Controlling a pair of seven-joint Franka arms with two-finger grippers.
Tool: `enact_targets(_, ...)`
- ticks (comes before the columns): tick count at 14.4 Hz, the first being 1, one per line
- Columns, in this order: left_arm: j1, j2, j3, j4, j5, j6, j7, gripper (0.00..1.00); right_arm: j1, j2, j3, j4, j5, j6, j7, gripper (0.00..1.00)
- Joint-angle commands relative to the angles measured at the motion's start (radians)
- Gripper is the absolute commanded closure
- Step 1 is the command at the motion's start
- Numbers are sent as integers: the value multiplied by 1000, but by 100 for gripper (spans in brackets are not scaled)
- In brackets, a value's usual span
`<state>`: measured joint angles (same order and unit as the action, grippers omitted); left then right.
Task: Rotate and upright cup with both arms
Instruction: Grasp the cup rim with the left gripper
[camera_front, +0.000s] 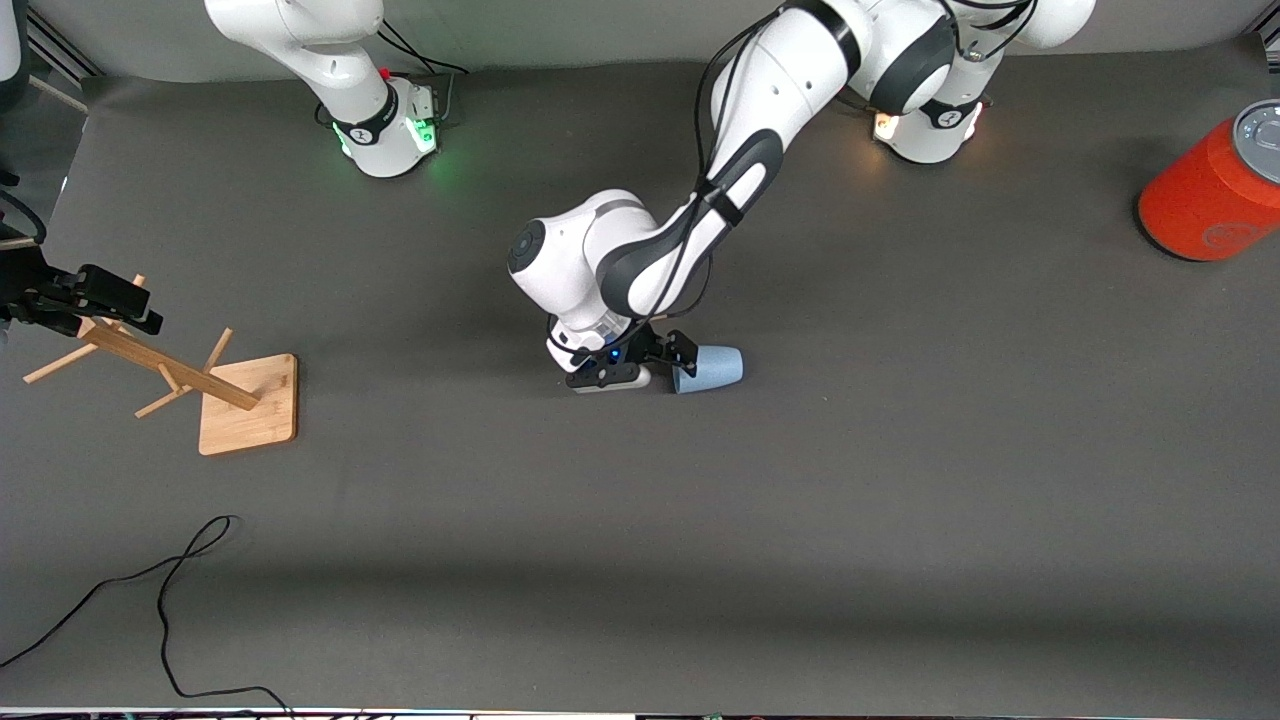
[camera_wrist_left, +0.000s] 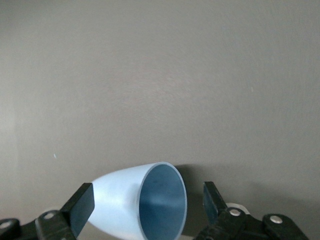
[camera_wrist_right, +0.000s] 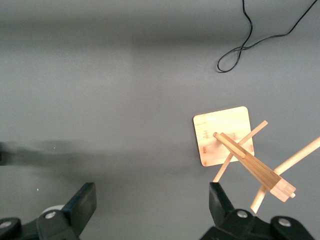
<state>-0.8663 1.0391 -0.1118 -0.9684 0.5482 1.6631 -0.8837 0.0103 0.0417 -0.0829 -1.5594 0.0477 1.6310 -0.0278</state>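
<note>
Pale-blue tapered cup (camera_front: 708, 368) lies sideways between left gripper's (camera_front: 672, 372) open jaws; right gripper's (camera_wrist_right: 150, 205) jaws open.

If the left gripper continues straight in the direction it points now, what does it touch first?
Most likely the cup: it lies on its side between the open fingers of the left gripper, its mouth facing the wrist camera. Past the cup only bare table shows, though depth is hard to judge.

No text, label, brand or number can be read anywhere; the orange cylinder (camera_front: 1205, 200) bears only a faint round emblem, illegible.
</note>
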Motion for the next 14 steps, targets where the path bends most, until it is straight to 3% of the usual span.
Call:
enact_targets(1,0,-5,15,-18,50,-8,136,6,22,-13,-21,-19,-9,13,-17,0)
enact_targets(6,3,-7,32,-78,79,-19,262,9,30,-14,-17,-21,-11,10,-14,0)
enact_targets(8,3,-7,32,-79,72,-46,327,26,34,-16,-17,-21,-18,6,-8,0)
enact_targets(9,3,-8,32,-78,70,-69,368,43,34,-16,-17,-21,-26,6,-8,0)
enact_targets(11,3,-14,32,-70,70,-97,413,100,34,-17,-15,-21,-28,6,-8,0)
enact_targets(14,18,-24,34,-67,74,-100,430,100,34,-17,-14,-21,-54,6,-9,0)
